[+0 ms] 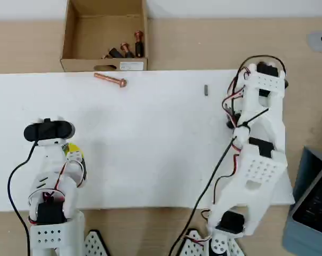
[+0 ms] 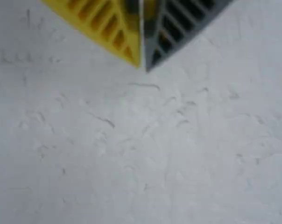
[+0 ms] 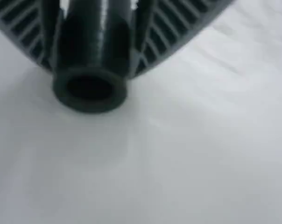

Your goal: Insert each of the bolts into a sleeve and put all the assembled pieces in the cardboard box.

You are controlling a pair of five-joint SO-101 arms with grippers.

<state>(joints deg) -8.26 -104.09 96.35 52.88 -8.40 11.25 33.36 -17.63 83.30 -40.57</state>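
One wooden worktop [image 1: 203, 42], mostly covered by a white sheet [image 1: 150, 144].

Right arm [image 1: 257, 160]: stands along the right edge of the sheet, base at the near edge of the worktop, reaching toward the far right corner of the sheet.

Left arm [image 1: 51, 181]: base at the near left corner of the worktop, folded over the left part of the sheet.

Cardboard box [image 1: 81, 65]: open, at the far edge of the worktop left of centre, its front wall touching the far edge of the sheet. Several assembled pieces [image 1: 126, 50], copper bolts in dark sleeves, lie in its near right corner.

Grey case [image 1: 313, 202]: at the right edge of the worktop, near corner, off the sheet.

Right hand [image 3: 92, 65]: fingers pinching a dark sleeve [image 3: 89, 103], which hangs just above the sheet with its open bore showing.

Left hand [image 2: 143, 60]: yellow and grey fingers pressed together, nothing between them, tips just above bare sheet.

Loose copper bolt [image 1: 110, 79]: lying flat at the far edge of the sheet, just in front of the box.

Small dark piece [image 1: 206, 89]: on the sheet near its far edge, right of centre; too small to identify.
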